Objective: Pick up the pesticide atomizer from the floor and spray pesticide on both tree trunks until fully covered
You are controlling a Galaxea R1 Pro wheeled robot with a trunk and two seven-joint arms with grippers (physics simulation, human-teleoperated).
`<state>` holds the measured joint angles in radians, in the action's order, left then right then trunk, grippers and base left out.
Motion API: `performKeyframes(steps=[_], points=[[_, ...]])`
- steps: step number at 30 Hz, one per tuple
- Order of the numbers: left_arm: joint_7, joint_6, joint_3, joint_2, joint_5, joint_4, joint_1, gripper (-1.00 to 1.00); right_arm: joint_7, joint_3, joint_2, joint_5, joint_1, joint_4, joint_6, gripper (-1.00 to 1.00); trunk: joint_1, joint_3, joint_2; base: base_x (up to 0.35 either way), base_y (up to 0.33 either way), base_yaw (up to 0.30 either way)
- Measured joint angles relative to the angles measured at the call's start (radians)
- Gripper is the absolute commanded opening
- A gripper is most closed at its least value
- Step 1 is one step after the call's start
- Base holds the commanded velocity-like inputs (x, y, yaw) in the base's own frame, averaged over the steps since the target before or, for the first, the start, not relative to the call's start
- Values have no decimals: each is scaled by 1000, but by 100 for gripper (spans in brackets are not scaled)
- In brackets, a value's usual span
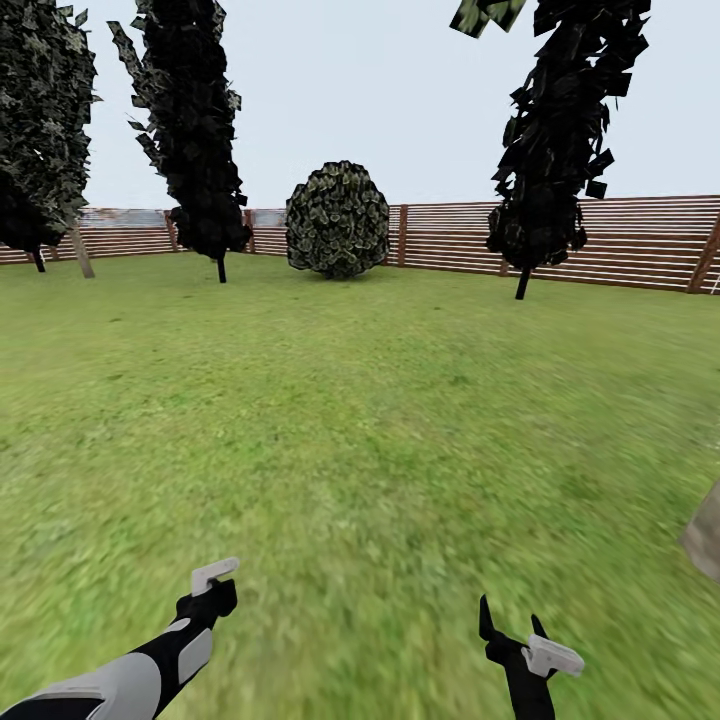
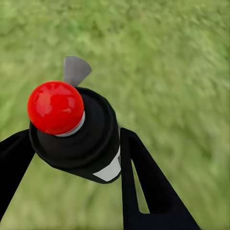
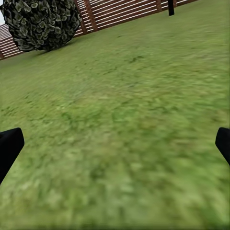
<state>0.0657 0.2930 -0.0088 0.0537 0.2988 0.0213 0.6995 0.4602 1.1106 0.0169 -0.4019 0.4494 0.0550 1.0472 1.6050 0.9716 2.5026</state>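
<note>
- Head view: You face a wide green lawn (image 1: 360, 420) closed off by a brown slatted fence (image 1: 620, 240) under a pale sky. Three dark conifers stand ahead: one at far left (image 1: 40, 130), one left of centre (image 1: 195, 130), one right of centre (image 1: 560, 140). A round leafy bush (image 1: 338, 220) sits against the fence between the last two. A pale grey-brown tree trunk (image 1: 705, 530) just enters at the right edge, with grass around its base. Your left arm reaches in low at the left; at its end the left gripper (image 1: 212, 590) shows as a dark body topped by a light grey part, held above the grass. The pesticide atomizer itself cannot be made out here. Your right gripper (image 1: 510, 622) comes up from the bottom right, its two dark fingers spread and nothing between them.
- Left wrist view: Your left gripper (image 2: 72, 158) is clamped on the atomizer (image 2: 91, 139), one black finger on each side of its dark body. You can see a red dome cap, a grey trigger tab beyond it and a white label on the bottle's side. Blurred grass (image 2: 177, 62) lies behind.
- Right wrist view: Your right gripper (image 3: 115, 143) stands wide apart, one black fingertip (image 3: 9, 148) at each side edge, with bare grass (image 3: 124, 110) between. Farther off are the round bush (image 3: 40, 21) and the slatted fence (image 3: 124, 12).
</note>
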Motion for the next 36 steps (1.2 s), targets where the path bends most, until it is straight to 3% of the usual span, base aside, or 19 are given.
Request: performKeyframes(steps=[9,19,36], points=[[0,0,0,0,0,0,0,-100,0,0,0,0,0,0,0,100,0,0,0,0,14,0],[0,0,0,-1,1,0,0,-100,-1,3,2,1,0,1,0,100,0,0,0,0,228,12],[0,-1,0,-2,1,0,0,-100,1,-2,-4,-4,0,6,0,100,0,19,0,0,90,206]])
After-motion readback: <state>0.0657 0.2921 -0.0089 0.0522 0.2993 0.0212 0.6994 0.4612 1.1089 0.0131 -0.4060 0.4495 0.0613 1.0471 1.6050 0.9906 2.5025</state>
